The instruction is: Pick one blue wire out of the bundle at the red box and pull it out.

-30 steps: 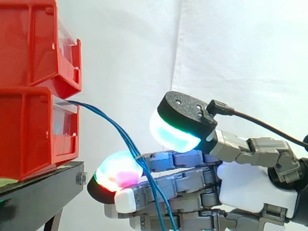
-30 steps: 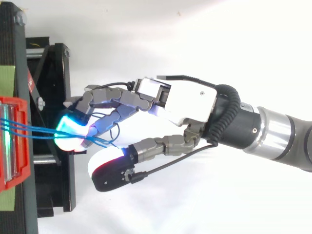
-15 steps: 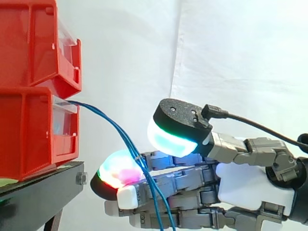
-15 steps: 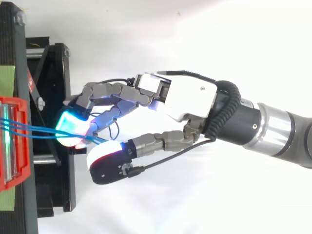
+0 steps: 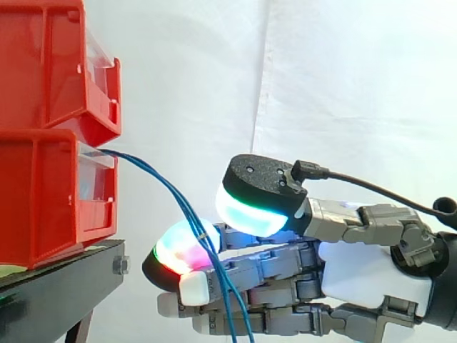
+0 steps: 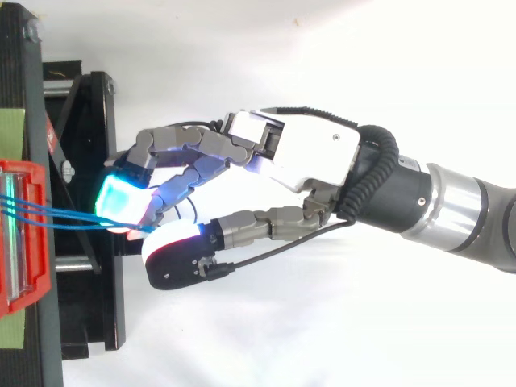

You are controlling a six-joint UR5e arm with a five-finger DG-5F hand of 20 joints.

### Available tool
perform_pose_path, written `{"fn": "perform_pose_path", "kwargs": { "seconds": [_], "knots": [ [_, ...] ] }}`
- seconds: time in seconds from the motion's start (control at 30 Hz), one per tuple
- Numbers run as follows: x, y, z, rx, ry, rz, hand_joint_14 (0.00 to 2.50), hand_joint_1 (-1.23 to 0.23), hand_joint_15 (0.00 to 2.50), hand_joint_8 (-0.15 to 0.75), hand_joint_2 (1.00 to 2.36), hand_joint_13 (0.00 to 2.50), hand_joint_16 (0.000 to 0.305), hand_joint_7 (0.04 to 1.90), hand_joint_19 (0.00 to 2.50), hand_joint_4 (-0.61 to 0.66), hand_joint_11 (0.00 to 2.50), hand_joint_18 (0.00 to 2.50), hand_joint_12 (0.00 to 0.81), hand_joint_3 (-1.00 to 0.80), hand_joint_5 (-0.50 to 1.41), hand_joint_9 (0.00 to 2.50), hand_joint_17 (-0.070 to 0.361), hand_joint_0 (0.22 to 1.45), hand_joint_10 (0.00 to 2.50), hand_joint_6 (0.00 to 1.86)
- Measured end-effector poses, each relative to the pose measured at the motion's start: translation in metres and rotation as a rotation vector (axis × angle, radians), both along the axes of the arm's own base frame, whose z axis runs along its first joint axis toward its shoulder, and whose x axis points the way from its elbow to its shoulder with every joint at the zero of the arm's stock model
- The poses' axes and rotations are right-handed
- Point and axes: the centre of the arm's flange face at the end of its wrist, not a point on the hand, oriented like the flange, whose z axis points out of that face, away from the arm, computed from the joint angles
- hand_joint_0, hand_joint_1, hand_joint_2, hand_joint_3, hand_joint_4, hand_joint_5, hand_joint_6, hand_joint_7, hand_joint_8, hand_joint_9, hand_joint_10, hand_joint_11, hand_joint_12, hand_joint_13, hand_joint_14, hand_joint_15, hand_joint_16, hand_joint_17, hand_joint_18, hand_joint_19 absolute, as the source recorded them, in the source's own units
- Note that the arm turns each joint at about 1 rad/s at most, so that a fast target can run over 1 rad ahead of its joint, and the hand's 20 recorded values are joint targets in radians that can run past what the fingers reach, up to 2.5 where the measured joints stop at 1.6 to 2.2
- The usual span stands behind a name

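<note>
Several thin blue wires (image 5: 153, 175) leave the clear front of the lower red box (image 5: 43, 200) and droop to the right and down. In the top view the blue wires (image 6: 56, 218) run from the red box (image 6: 20, 234) to my fingertips. My hand (image 5: 371, 268) reaches in from the right with its fingers curled toward the thumb. The wires cross the front of the fingers (image 5: 214, 275) beside a fingertip that glows green and red. My thumb pad (image 5: 253, 207) hangs close above the fingers with a narrow gap left. From above, my hand (image 6: 314, 157) has the thumb almost touching the glowing fingertip.
A second red bin (image 5: 50, 64) is stacked on the lower one. Both rest on a black stand (image 5: 64, 286), whose frame (image 6: 89, 161) lies under my fingertips. A white curtain hangs behind.
My thumb has come down and in toward the fingers, narrowing the gap around the wires. The fingers have risen slightly. The wires have barely moved.
</note>
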Motion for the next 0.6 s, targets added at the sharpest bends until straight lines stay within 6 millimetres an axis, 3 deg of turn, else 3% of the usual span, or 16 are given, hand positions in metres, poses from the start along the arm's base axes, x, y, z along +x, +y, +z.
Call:
{"fn": "perform_pose_path", "kwargs": {
  "seconds": [0.1,0.37,0.6],
  "knots": [
    [0.0001,-0.0004,0.0002,-0.001,-0.002,-0.001,0.00,-0.77,0.12,0.271,1.01,0.41,0.051,1.20,0.18,0.24,0.34,0.14,0.318,-0.29,-0.11,0.81,0.115,0.62,0.01,0.60],
    [0.0001,-0.0007,0.0003,-0.006,0.000,-0.003,0.00,-0.78,0.14,0.276,1.02,0.43,0.051,0.95,0.20,0.23,0.39,0.17,0.316,-0.20,-0.16,0.79,0.115,0.62,0.01,0.77],
    [0.0004,0.0019,0.0004,-0.014,0.001,-0.002,0.01,-0.72,0.15,0.275,1.01,0.43,0.052,1.10,0.22,0.26,0.39,0.16,0.319,-0.36,-0.12,0.80,0.117,0.57,0.01,0.62]
  ]
}}
